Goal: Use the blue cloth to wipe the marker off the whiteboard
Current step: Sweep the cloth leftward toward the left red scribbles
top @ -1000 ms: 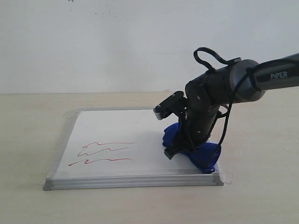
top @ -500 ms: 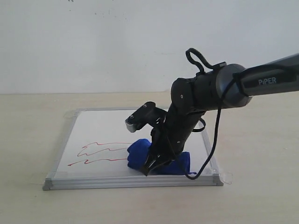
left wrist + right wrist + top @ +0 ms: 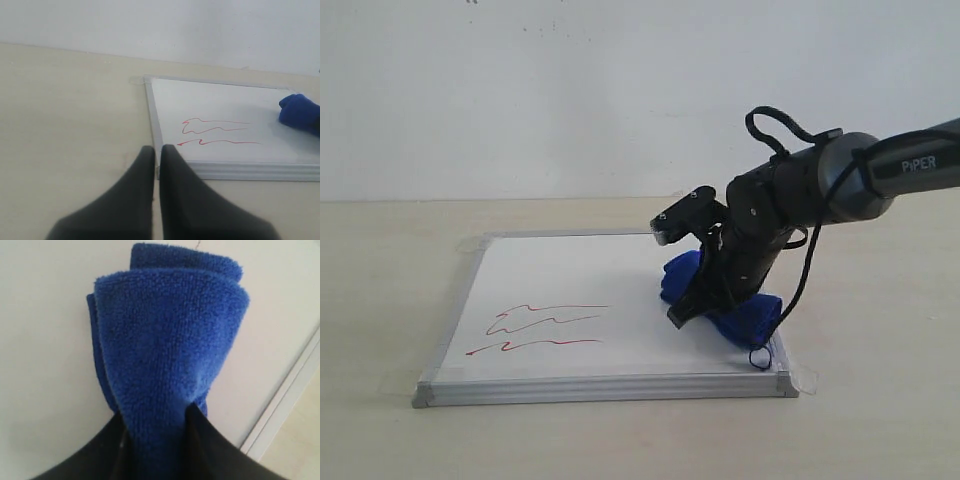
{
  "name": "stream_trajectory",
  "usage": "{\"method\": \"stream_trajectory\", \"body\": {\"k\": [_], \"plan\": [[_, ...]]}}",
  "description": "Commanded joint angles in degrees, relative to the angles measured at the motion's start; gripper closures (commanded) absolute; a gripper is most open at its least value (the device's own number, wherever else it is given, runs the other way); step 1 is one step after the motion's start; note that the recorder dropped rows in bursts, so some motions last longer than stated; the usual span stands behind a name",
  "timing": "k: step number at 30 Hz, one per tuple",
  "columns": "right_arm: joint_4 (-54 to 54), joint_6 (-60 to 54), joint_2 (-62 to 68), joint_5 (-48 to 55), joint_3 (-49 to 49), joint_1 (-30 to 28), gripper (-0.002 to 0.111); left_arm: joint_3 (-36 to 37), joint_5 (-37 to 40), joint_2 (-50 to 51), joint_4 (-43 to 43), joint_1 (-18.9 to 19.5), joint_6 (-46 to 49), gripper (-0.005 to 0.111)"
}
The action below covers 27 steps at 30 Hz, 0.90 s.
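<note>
Right pincer (image 3: 155,432) clamps blue cloth (image 3: 167,335); exterior view adds the marker (image 3: 542,323).

A pale beige, matte flat tabletop (image 3: 380,300) fills the lower part of the exterior view — behind it rises a plain white wall (image 3: 570,100), the two meeting along one straight seam.

We see a deep blue cloth (image 3: 170,340) with a nubby pile. The whiteboard (image 3: 570,270) is white with a silver-grey frame, and the marker (image 3: 542,323) is thin red wavy lines. The table (image 3: 380,300) is pale beige, the wall (image 3: 520,90) off-white, and the arm (image 3: 820,190) dark grey with white lettering.
</note>
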Motion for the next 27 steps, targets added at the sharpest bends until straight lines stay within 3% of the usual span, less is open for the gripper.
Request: {"method": "stream_trajectory", "body": {"k": [1,5,10,19,23,27], "plan": [[8.1,-11.9,1.6,6.1,0.9,4.5,0.108,0.2,-0.4,-0.1,0.0,-0.1,-0.6,0.103],[16.6,-18.9,1.6,7.0,0.3,10.5,0.108,0.2,-0.4,-0.1,0.0,-0.1,-0.6,0.103],[17.6,-20.4,1.6,7.9,-1.6,14.2,0.108,0.2,-0.4,-0.1,0.0,-0.1,-0.6,0.103],[3.6,-3.7,3.8,-1.5,-5.4,5.2,0.108,0.2,-0.4,-0.1,0.0,-0.1,-0.6,0.103],[3.2,0.1,5.8,-1.8,-10.5,1.8,0.108,0.2,-0.4,-0.1,0.0,-0.1,-0.6,0.103],[5.6,0.7,6.8,-1.2,-14.2,1.8,0.108,0.2,-0.4,-0.1,0.0,-0.1,-0.6,0.103]]}}
